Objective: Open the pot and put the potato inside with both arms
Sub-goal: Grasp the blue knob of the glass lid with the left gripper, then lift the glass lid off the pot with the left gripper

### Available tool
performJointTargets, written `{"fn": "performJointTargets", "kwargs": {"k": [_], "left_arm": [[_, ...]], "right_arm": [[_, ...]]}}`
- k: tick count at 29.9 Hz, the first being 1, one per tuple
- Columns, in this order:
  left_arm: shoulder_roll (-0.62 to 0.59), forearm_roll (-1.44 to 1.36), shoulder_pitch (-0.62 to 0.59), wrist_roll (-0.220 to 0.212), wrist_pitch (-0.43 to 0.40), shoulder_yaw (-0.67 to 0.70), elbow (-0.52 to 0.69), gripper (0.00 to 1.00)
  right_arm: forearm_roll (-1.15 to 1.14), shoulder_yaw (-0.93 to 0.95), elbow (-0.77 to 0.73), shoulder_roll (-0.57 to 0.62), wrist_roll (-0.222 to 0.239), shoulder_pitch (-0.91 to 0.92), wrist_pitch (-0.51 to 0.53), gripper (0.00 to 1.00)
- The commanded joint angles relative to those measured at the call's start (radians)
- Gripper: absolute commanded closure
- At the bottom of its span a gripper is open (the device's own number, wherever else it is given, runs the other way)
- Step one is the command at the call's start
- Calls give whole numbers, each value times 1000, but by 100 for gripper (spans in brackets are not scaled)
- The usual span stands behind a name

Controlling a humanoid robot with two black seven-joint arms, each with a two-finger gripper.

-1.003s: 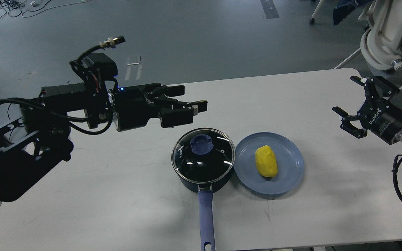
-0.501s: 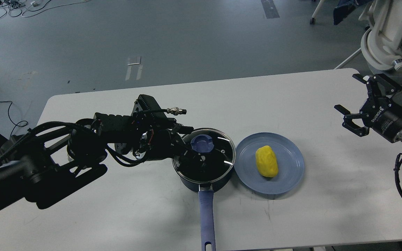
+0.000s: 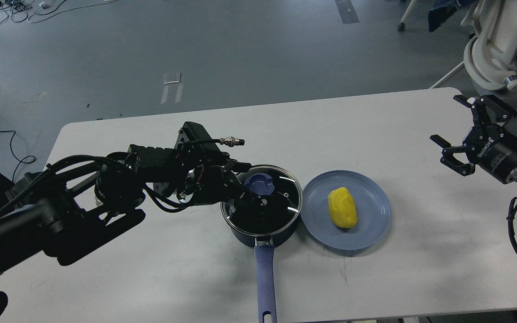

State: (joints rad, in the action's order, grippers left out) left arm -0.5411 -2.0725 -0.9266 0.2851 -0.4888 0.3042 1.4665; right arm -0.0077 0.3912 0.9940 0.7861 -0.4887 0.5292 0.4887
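Two black arms over a white desk point(image 3: 159, 278), saucepan lid on.

Left end effector point(image 3: 248, 194) lies low over the glass lid point(image 3: 269, 208) by its blue knob point(image 3: 259, 184); its fingers blur into the dark pot point(image 3: 260, 215), so I cannot tell its opening. Right end effector point(image 3: 458, 134) hangs wide and empty, well apart at the desk's right edge. Lumpy yellow potato point(image 3: 342, 207) rests on a smooth blue plate point(image 3: 366, 233) touching the pot's right side. Long blue-purple handle point(image 3: 265, 282) points toward the near edge.
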Motion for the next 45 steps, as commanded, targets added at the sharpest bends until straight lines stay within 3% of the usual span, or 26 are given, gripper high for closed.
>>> {"fn": "performJointTargets", "kwargs": {"k": [1,9,13,22,24,28,32,43,45], "left_arm": [[4,0,2,0,0,-2,0,4],[20,0,6,0,0,-4,-18,6],[21,-1,5,-3,0,-5,-23,14],[24,-1,2,-3,0,-33,-37,14],[24,0,2,-3,0,-33,-37,18],[24,2,-1,-3,0,-30,-43,40],[24,5,-9,-3,0,-28,-41,51],[-26,17,-112,12,0,-23,8,56],[-107,31,-126,48,0,-22,17,55]], "right_arm": [[0,0,0,1,0,0,0,0],[0,0,0,1,0,0,0,0],[0,0,0,2,0,0,0,0],[0,1,0,1,0,0,0,0],[0,1,0,2,0,0,0,0],[0,0,0,4,0,0,0,0],[0,0,2,4,0,0,0,0],[0,1,2,4,0,0,0,0],[0,1,2,4,0,0,0,0]]}}
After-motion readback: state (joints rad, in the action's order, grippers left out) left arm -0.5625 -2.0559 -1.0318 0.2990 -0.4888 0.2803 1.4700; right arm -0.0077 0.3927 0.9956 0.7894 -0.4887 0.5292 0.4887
